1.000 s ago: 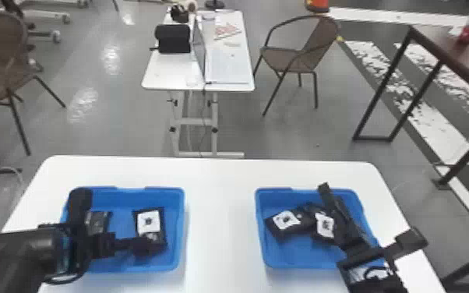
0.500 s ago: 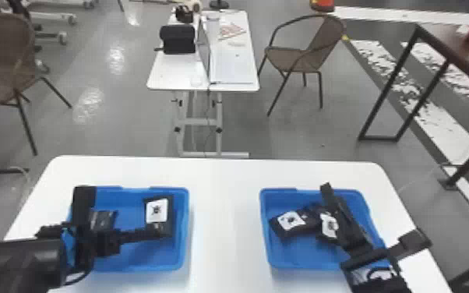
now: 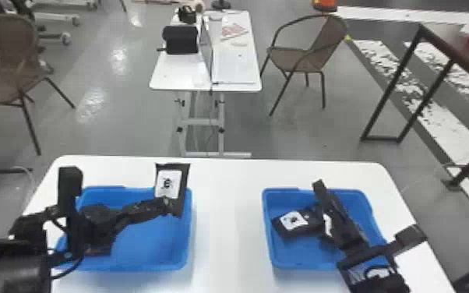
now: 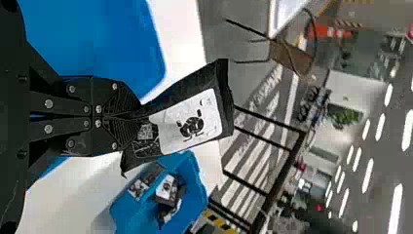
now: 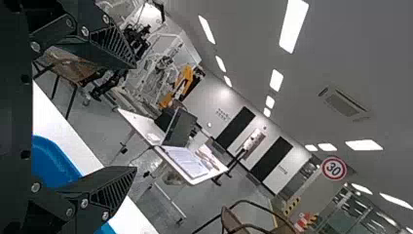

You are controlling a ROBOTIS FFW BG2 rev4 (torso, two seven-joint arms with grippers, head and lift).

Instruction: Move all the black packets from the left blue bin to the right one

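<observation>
At the right rim of the left blue bin [image 3: 150, 266], my left gripper [image 3: 163, 205] holds up a black packet [image 3: 169, 185] with a white label. In the left wrist view, the left gripper [image 4: 127, 117] is shut on one end of that black packet [image 4: 192, 117]. Another dark packet [image 3: 96, 249] lies at the left in the left bin, partly behind the arm. Over the right blue bin [image 3: 304, 262] is my right gripper [image 3: 337, 210]; its fingers stand apart with nothing between them in the right wrist view [image 5: 134, 117]. Black packets [image 3: 294, 224] lie below it, partly covered.
Both bins stand on a white table [image 3: 228, 226], with a bare strip of tabletop between them. Beyond it are a second white table [image 3: 237, 74] with a laptop, and brown chairs [image 3: 304, 58]. A dark-framed table [image 3: 432, 43] stands at the far right.
The left gripper has lifted the black packet from inside the left bin up to its far right rim, moving away and slightly right. The right arm has moved slightly left and up.
</observation>
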